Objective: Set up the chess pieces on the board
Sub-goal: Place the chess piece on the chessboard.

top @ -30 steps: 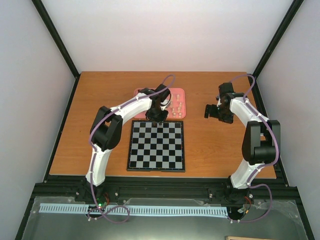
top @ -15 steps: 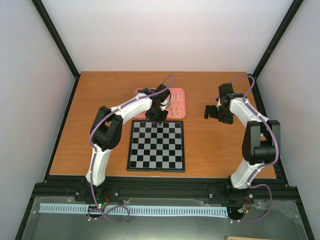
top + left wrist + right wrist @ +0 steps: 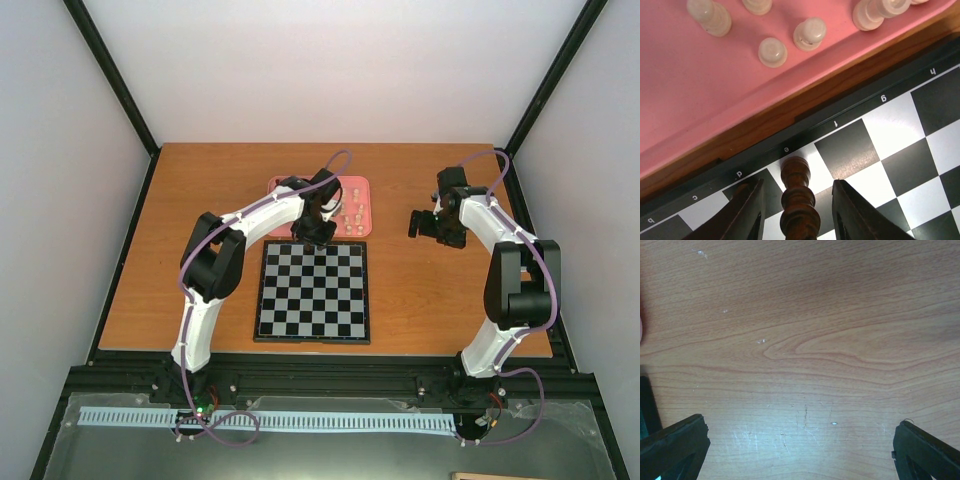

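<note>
- Hanging over the far edge of the board, the left gripper has its two fingers a little way apart.
- One dark brown chess piece is between those fingers, with a thin gap on each side, so they do not squeeze it.
- That piece is at the white square by the letter e, in the far row of the board.
- Pale chess pieces stand in the pink tray, just past the board's far edge.
- The right gripper is well to the right of the board, over the bare wooden table.
- Its fingers are spread wide and hold nothing.
</note>
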`<state>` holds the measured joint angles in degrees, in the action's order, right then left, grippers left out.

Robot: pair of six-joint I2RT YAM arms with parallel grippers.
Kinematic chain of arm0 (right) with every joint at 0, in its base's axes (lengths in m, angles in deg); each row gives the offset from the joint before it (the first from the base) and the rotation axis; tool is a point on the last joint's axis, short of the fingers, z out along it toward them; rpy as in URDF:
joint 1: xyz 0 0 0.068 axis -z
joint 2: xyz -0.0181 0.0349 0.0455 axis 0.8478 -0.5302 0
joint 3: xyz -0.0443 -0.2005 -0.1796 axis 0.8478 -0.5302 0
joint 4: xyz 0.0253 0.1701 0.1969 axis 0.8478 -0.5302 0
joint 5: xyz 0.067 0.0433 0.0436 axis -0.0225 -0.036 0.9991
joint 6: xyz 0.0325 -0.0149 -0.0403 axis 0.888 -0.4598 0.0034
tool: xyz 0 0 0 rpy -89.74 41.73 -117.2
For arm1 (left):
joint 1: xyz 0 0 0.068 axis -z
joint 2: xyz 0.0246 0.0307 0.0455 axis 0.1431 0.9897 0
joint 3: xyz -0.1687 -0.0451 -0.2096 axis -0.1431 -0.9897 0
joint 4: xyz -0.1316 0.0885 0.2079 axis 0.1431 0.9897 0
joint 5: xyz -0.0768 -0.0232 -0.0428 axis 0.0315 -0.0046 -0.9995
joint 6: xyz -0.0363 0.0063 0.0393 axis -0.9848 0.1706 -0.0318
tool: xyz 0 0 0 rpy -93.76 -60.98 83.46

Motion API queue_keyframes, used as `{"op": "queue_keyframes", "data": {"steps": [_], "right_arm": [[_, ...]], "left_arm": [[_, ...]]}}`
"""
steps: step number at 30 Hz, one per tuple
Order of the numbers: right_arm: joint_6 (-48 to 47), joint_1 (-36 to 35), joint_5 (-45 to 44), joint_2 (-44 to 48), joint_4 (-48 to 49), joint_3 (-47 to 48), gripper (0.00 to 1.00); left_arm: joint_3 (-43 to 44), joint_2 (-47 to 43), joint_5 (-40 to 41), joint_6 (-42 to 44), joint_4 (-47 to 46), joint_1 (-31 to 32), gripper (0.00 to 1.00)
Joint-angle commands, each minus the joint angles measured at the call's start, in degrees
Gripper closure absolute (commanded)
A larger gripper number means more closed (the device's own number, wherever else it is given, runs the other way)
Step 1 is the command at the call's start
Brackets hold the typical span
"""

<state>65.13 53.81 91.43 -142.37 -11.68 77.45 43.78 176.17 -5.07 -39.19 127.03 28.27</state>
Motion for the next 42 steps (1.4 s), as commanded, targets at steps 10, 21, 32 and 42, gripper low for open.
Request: {"op": "queue_keyframes", "data": {"steps": [10, 21, 32, 42], "right_arm": [[0.2, -0.2, 0.3, 1.1, 0.7, 0.0, 0.00], [0.0, -0.2, 0.6, 0.0, 0.5, 1.6, 0.00], [-0.2, -0.3, 0.6, -0.4, 0.3, 2.2, 0.00], [-0.2, -0.3, 0.5, -0.4, 0.3, 2.0, 0.00]], "left_arm": [[3.0, 1.7, -1.1, 0.5, 0.3, 0.6, 0.52], [4.4, 2.0, -1.2, 0.3, 0.6, 0.6, 0.50], [7.3, 1.8, -1.6, 0.2, 1.7, 0.6, 0.45], [11.5, 1.3, 0.8, 0.5, 3.3, 0.6, 0.20]]}}
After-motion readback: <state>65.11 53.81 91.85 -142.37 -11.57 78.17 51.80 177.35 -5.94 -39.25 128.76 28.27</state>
